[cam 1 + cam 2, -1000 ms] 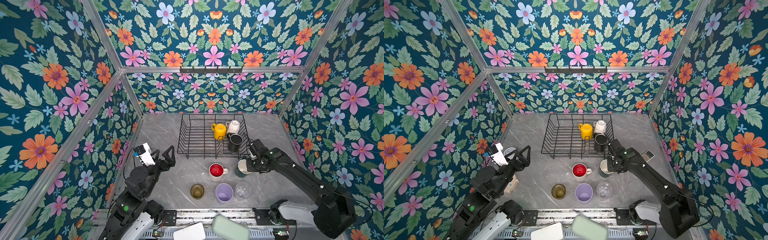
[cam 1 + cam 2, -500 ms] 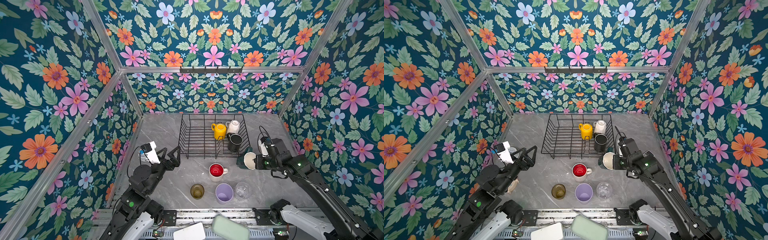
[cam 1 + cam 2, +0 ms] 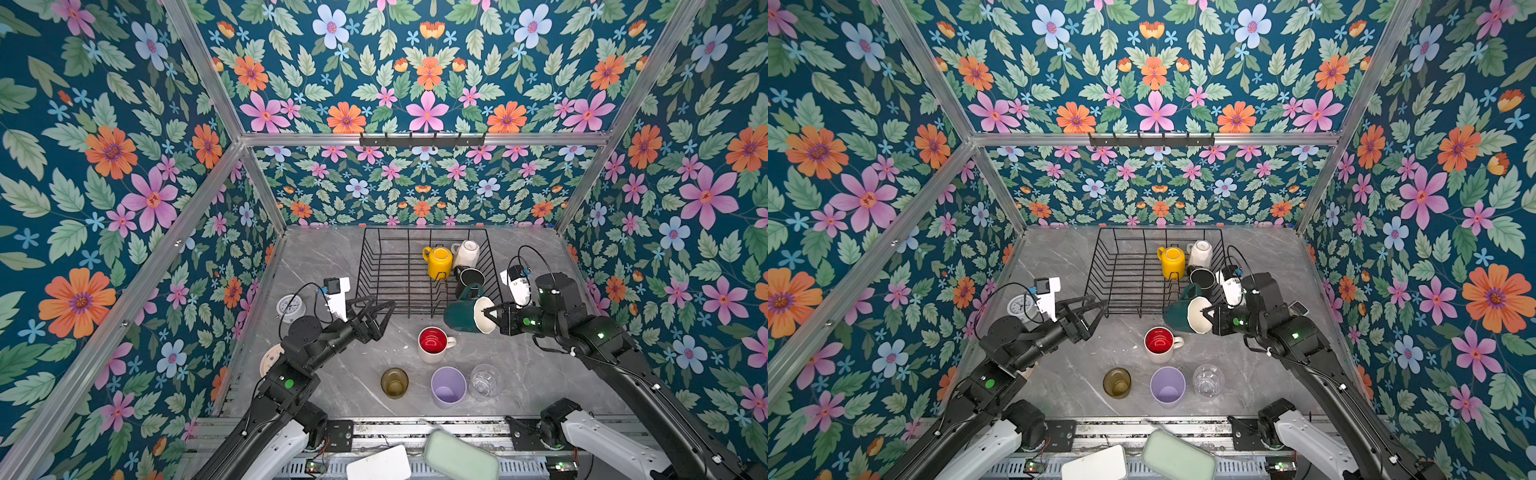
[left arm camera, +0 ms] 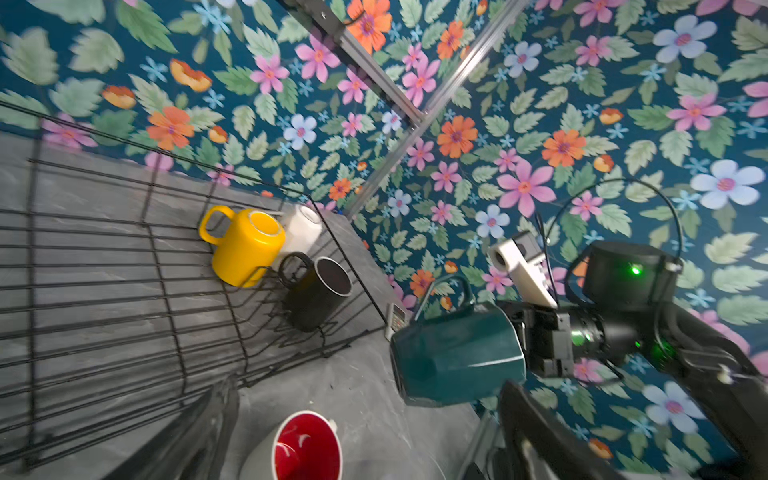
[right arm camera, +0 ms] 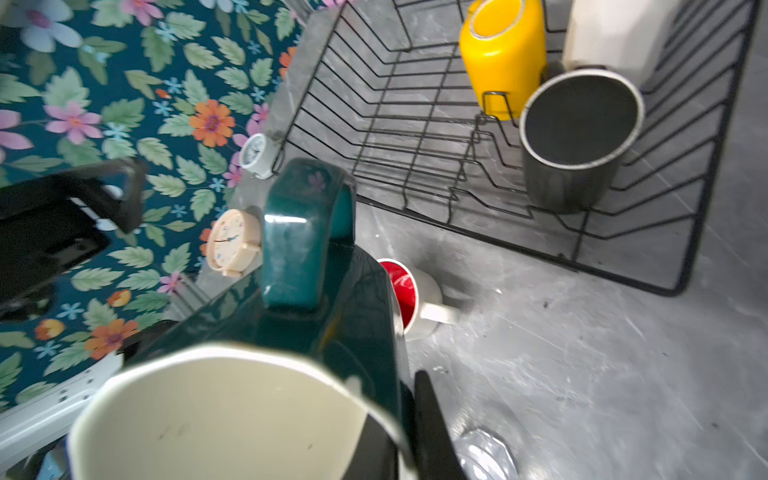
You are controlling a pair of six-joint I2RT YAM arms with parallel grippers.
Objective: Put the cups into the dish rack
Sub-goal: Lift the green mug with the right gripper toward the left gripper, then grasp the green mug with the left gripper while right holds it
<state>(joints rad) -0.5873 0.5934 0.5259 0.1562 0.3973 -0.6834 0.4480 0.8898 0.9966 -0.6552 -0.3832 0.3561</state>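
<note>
Your right gripper (image 3: pixel 487 314) has its fingers (image 5: pixel 432 424) clamped on the rim of the teal mug (image 3: pixel 459 318); the right wrist view shows one inside the cream mouth and one against the outer wall. The mug hangs clear of the tabletop (image 3: pixel 332 376), lying on its side with its mouth toward the gripper and its handle uppermost. It sits just in front of the near right corner of the dish rack (image 3: pixel 395 274), near the red-inside mug (image 3: pixel 433 341), which stands upright on the tabletop. Three cups are already in the right part of the rack. The yellow mug (image 3: pixel 437 262) and the white mug (image 3: pixel 465 253) sit bottom-up side by side at the back, and the black mug (image 3: pixel 469 279) leans among the dividers in front of them with its mouth open to the camera. The olive glass (image 3: pixel 394 382), lilac tumbler (image 3: pixel 447 386) and clear glass (image 3: pixel 484 380) stand in a row along the front of the tabletop, mouths up. Your left gripper (image 3: pixel 382 316) hovers just in front of the rack's near edge toward its left end, its fingers spread wide and holding nothing.
</note>
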